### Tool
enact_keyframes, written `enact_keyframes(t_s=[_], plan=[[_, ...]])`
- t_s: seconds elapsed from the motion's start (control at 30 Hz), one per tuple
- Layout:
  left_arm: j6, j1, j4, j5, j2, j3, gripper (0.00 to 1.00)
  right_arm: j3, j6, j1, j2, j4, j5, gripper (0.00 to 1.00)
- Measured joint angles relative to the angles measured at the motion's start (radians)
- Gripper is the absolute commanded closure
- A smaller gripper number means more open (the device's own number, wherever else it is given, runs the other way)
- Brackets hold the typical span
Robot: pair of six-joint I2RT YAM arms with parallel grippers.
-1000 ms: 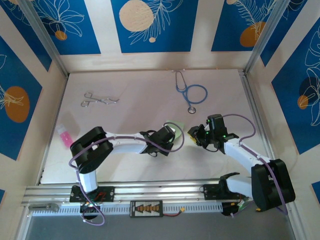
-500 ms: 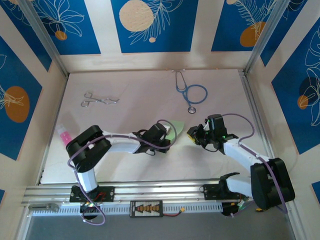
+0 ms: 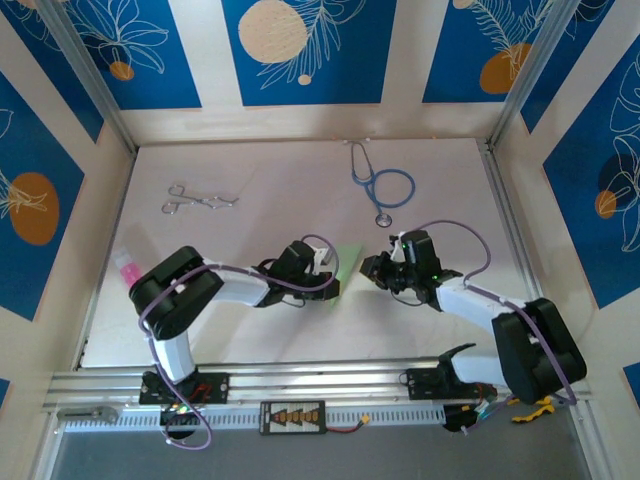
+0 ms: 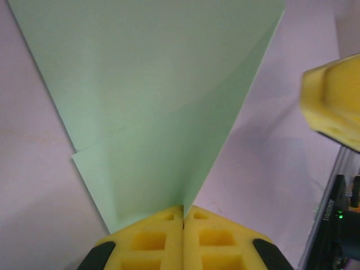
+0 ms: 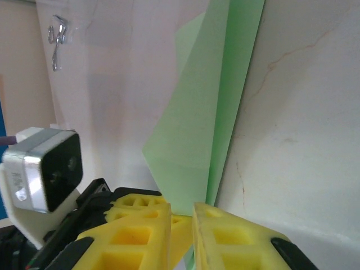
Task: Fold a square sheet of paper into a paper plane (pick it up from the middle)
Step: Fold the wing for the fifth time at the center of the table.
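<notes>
The pale green sheet of paper (image 3: 347,258) is folded into layers that taper like a paper plane, and it stands on edge just above the middle of the table. My left gripper (image 3: 327,272) is shut on the paper's (image 4: 152,101) narrow end, its yellow fingertips (image 4: 163,225) pressed together on the fold. My right gripper (image 3: 372,268) comes in from the right. Its yellow pads (image 5: 225,230) stand a narrow gap apart, and the paper is still beyond their tips. The right gripper's finger (image 4: 332,101) hangs close by in the left wrist view.
A blue stethoscope (image 3: 380,188) lies at the back right. Metal forceps (image 3: 200,198) lie at the back left and also appear far off as forceps (image 5: 56,28) in the right wrist view. A pink item (image 3: 128,270) sits at the left edge. Patterned walls ring the table.
My left gripper has held the paper in about the same place. My right gripper has moved leftward, and its jaws have narrowed but have not yet reached the paper.
</notes>
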Motion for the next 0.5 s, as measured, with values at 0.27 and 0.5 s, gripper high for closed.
enact_keyframes(t_s=[0.27,0.5], plan=[[-0.077,0.016,0.112,0.061,0.042,-0.035,1.0,0.023,-0.029,0.038,0.131,0.072,-0.07,0.88],[-0.123,0.031,0.182,0.079,0.045,-0.08,1.0,0.068,-0.043,0.051,0.198,0.122,-0.105,0.9]])
